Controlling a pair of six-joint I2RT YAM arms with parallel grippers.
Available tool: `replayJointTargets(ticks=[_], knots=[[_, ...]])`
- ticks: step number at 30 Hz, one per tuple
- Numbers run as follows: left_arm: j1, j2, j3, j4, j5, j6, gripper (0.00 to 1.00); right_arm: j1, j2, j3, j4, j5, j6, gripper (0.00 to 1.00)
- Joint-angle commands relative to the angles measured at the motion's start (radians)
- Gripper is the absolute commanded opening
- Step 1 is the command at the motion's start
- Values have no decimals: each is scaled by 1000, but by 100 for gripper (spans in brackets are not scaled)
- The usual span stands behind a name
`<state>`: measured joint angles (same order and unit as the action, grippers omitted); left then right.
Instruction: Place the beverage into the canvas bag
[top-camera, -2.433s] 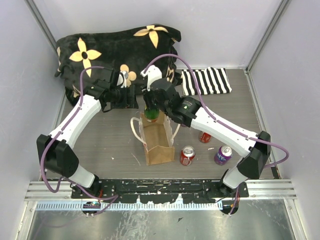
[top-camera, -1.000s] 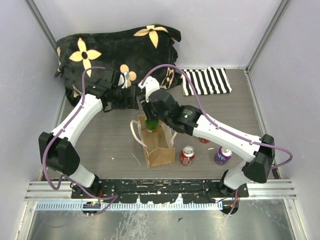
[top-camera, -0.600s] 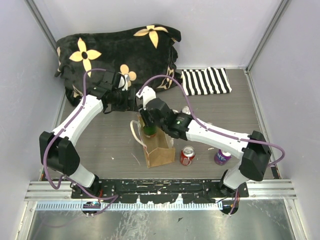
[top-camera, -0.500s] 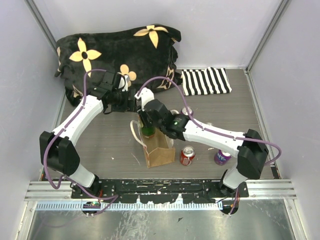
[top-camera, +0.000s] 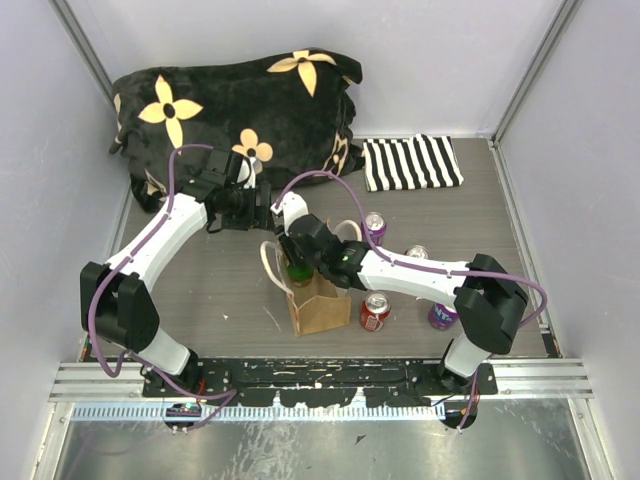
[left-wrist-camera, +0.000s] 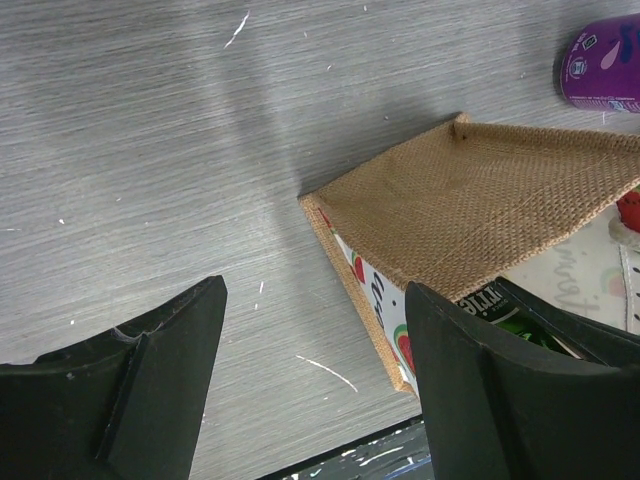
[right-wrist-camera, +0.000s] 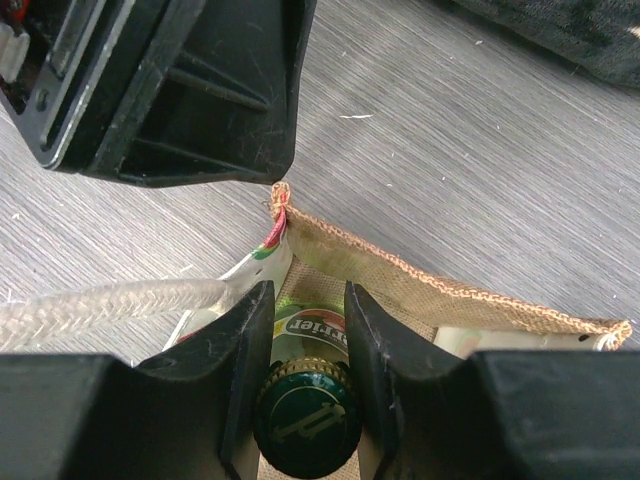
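Note:
The tan canvas bag (top-camera: 322, 305) stands upright on the table with its mouth open and its cream handles (top-camera: 268, 262) splayed. My right gripper (top-camera: 298, 256) is shut on the neck of a green glass bottle (top-camera: 299, 273), which hangs inside the bag's mouth. In the right wrist view the gripper (right-wrist-camera: 307, 295) clamps the bottle (right-wrist-camera: 305, 425) below the bag's rim (right-wrist-camera: 440, 290). My left gripper (top-camera: 263, 206) is open at the bag's far rim. In the left wrist view it (left-wrist-camera: 315, 295) straddles the bag's corner (left-wrist-camera: 470, 200) without gripping it.
A red can (top-camera: 374, 311) and a purple can (top-camera: 441, 316) stand right of the bag. Another purple can (top-camera: 373, 226) and a silver-topped can (top-camera: 417, 252) stand behind my right arm. The black flowered cushion (top-camera: 240, 100) and striped cloth (top-camera: 410, 162) lie at the back.
My right gripper has come toward the near side and down, lowering the green bottle from above the bag into its mouth. My left gripper has stayed at the bag's far rim.

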<state>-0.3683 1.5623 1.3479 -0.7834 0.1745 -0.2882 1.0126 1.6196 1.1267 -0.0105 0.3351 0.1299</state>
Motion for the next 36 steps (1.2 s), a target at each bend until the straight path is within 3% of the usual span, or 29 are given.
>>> replayJointTargets(ticks=[1, 25, 31, 33, 36], knots=[[2, -17, -15, 13, 20, 12, 79, 1, -43, 39, 221, 44, -10, 1], [3, -24, -34, 20, 53, 4, 79, 2, 58, 24, 362, 94, -65, 2], [3, -17, -34, 24, 64, 1, 79, 3, 49, 20, 364, 113, -82, 58], [3, -13, -30, 24, 67, 1, 79, 3, 42, 21, 361, 116, -94, 68], [3, -5, -26, 27, 72, -1, 79, 2, 29, 21, 359, 128, -103, 76]])
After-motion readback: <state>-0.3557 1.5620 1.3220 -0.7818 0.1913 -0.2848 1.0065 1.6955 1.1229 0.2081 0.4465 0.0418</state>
